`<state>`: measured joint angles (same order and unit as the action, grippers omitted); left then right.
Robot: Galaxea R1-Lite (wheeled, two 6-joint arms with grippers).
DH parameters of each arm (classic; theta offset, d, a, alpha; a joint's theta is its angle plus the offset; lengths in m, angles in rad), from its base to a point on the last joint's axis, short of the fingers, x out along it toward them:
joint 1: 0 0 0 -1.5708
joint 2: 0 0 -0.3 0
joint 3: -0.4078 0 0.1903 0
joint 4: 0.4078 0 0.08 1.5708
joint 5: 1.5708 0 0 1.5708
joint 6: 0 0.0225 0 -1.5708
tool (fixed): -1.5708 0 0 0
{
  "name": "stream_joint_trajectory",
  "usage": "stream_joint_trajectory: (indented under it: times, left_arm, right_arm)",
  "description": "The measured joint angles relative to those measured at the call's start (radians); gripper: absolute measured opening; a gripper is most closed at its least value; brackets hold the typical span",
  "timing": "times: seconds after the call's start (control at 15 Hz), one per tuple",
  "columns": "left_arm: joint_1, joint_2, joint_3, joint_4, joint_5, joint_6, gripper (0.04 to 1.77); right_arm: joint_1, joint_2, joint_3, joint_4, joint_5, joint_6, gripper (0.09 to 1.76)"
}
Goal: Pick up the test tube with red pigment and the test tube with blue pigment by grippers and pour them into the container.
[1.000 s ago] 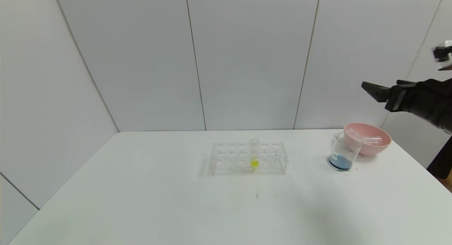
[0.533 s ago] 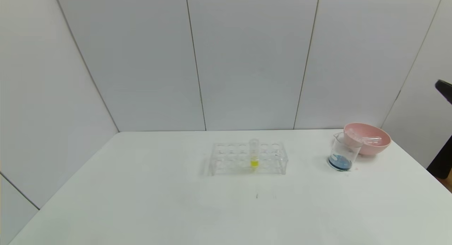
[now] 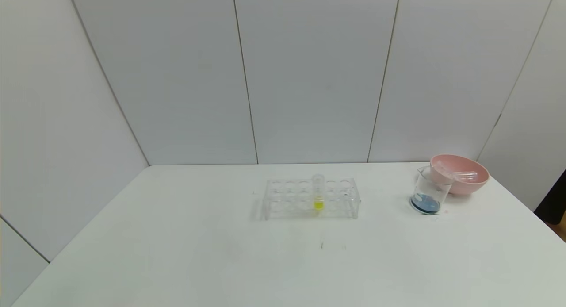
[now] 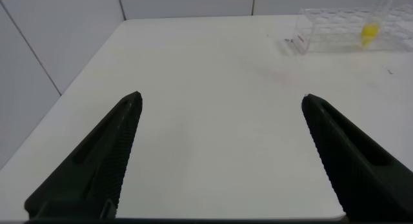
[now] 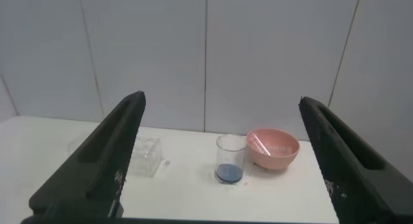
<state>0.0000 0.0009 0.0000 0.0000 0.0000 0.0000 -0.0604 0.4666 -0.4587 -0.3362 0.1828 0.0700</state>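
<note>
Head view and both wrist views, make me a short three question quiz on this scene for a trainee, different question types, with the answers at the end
1. True or false: the tube rack holds a tube of yellow liquid.
2. Multiple choice: where do the emptied clear tubes lie? A) in the rack B) in the pink bowl C) on the table
3. Fill in: the liquid in the beaker is ____.

Key
1. True; it is the only tube standing in the rack.
2. B; they lie tilted inside the bowl, right behind the beaker.
3. Blue. Both the left end effector and the right end effector are open and hold nothing.
</note>
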Motion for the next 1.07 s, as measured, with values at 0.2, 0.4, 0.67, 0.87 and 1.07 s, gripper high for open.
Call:
stream_joint_trajectory:
  times: [0.2, 0.4, 0.67, 0.87, 1.07]
  left_arm:
    - [0.000, 0.000, 0.000, 0.000, 0.000, 0.000, 1.76]
    - [0.000, 0.000, 0.000, 0.001, 0.000, 0.000, 1.76]
    - [0.000, 0.000, 0.000, 0.000, 0.000, 0.000, 1.76]
    - [0.000, 0.000, 0.000, 0.000, 0.000, 0.000, 1.76]
    - [0.000, 0.000, 0.000, 0.000, 0.000, 0.000, 1.76]
  right_arm:
    - [0.052, -0.207, -0.026, 0.163, 0.005, -0.014, 1.70]
    - [0.060, -0.371, 0.002, 0.195, -0.006, -0.027, 1.70]
    - [0.062, -0.452, 0.146, 0.184, -0.050, -0.043, 1.70]
    - [0.062, -0.465, 0.327, 0.186, -0.079, -0.051, 1.70]
    - [0.062, -0.467, 0.434, 0.305, -0.102, -0.049, 1.70]
